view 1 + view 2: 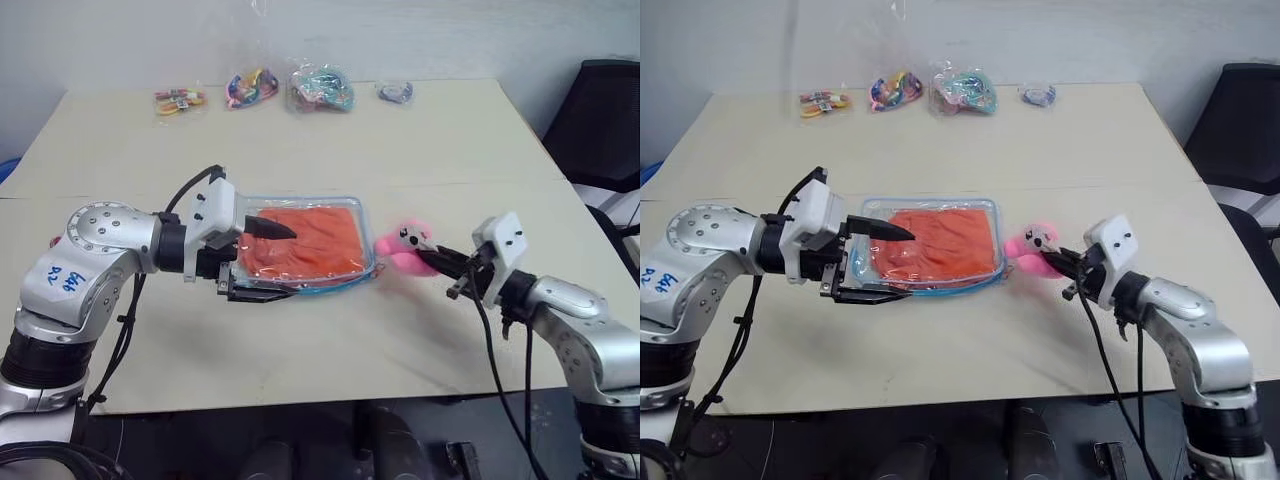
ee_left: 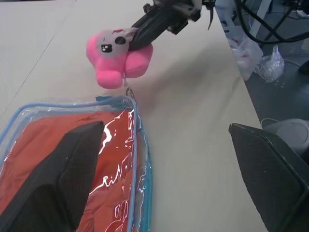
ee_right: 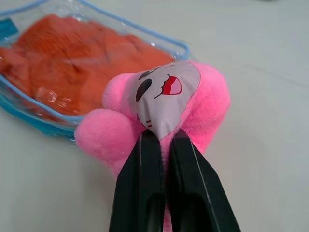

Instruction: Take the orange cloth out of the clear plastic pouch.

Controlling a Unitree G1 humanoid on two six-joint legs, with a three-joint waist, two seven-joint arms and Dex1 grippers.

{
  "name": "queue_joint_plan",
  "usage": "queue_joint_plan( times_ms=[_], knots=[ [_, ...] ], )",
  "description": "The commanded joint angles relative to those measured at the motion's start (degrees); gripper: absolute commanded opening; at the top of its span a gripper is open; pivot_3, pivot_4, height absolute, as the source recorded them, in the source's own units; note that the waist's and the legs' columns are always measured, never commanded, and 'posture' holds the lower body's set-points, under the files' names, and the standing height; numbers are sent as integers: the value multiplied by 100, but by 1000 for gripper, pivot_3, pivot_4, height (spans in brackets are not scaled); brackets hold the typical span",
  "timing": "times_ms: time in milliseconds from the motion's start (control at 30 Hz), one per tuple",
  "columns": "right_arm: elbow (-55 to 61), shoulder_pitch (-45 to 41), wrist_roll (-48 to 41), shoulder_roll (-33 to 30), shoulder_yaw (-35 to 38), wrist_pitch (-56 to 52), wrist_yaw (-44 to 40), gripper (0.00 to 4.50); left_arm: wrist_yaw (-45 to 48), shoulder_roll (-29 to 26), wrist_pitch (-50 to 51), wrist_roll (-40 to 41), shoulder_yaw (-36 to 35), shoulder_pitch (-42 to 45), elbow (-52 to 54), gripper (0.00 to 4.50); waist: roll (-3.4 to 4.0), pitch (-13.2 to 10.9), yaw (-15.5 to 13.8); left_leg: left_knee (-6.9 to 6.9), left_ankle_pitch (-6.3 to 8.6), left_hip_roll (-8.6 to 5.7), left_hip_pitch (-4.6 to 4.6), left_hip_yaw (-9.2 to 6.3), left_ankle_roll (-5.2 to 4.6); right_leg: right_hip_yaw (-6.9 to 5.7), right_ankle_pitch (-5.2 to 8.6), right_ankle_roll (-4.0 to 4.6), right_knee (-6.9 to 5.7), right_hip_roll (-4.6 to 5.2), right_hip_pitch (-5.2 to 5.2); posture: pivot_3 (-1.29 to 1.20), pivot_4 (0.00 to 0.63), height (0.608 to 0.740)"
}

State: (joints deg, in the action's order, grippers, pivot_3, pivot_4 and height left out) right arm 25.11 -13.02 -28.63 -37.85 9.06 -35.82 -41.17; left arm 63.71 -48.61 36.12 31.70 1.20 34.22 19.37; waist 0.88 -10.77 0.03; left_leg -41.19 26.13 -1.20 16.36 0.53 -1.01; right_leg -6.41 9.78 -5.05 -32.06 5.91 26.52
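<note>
right tool (image 3: 161, 137) pinches pink toy (image 3: 159, 116) tied to pouch (image 1: 300, 245) | left tool (image 1: 262, 262) open around pouch edge | risk: pull drags pouch, cloth (image 1: 305, 240) stays inside

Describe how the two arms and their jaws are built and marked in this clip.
Both arms have silver-grey rounded metal shells with black joint sections and white blocks at the wrists. The left arm bears blue handwriting on its shell, and a black cable loops over its wrist. The right arm trails black cables below. The left gripper and right gripper each carry two tapered black fingers with textured pads.
</note>
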Motion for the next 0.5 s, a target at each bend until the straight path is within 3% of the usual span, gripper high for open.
queue_joint_plan(
  times_ms=[33,267,500],
  knots=[
    [709,-19,202,-195,-473,436,-300,23,-39,44,-81,-15,-22,-6,72,4367,0,0,1,0,0,0,0,0,0,1,0,0,0,-1,-1,0,150,740],
    [497,-173,1490,-613,-2077,1865,-1276,23,33,107,-88,-87,116,81,-1,4367,-1,0,-7,0,1,-3,-2,1,0,5,0,0,1,-4,-1,0,150,740],
    [-260,-331,2440,-632,-2679,3121,-1571,23,0,131,-102,-154,200,-33,43,4367,-1,0,7,0,1,-1,-4,2,0,6,0,0,3,-5,-2,0,150,740]
  ],
)
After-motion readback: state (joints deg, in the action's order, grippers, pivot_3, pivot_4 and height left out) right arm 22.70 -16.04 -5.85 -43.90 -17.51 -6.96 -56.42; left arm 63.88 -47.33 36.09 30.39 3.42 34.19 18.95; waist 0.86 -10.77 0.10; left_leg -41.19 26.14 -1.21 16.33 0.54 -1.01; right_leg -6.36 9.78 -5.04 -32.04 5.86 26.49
